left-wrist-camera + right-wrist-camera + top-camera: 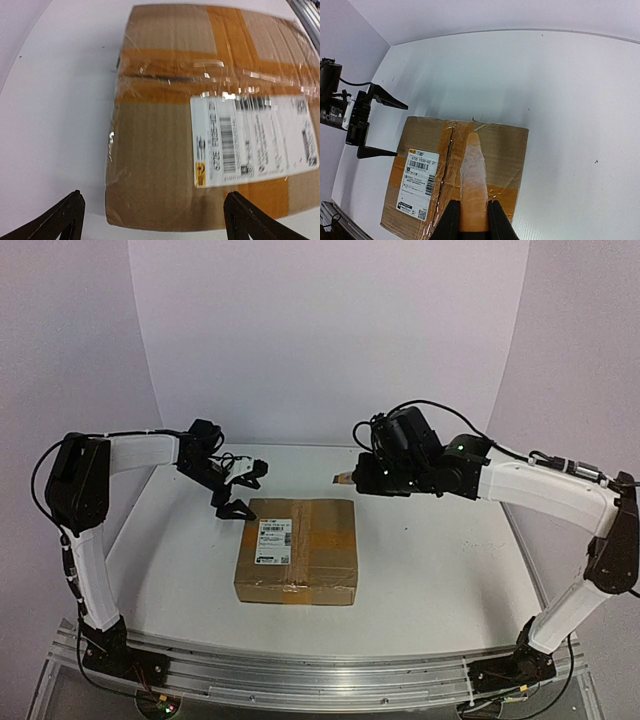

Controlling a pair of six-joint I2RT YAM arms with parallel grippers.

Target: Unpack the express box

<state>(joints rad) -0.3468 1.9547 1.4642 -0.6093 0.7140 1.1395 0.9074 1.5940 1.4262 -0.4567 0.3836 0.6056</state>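
Note:
The express box (298,550) lies flat in the middle of the white table, brown cardboard with tan tape and a white barcode label (250,140). A dark line runs along its taped seam (449,150). My left gripper (243,490) hovers open just beyond the box's far-left corner, and nothing sits between its black fingertips (75,200). Above the box's far right edge, my right gripper (355,478) is shut on a tan-orange pointed tool (472,170) wrapped in clear tape. In the right wrist view the tool's tip points across the box top (507,145).
White walls (320,330) close in the table at the back and both sides. An aluminium rail (300,675) carrying the arm bases runs along the near edge. Black cables (235,458) trail off the left wrist.

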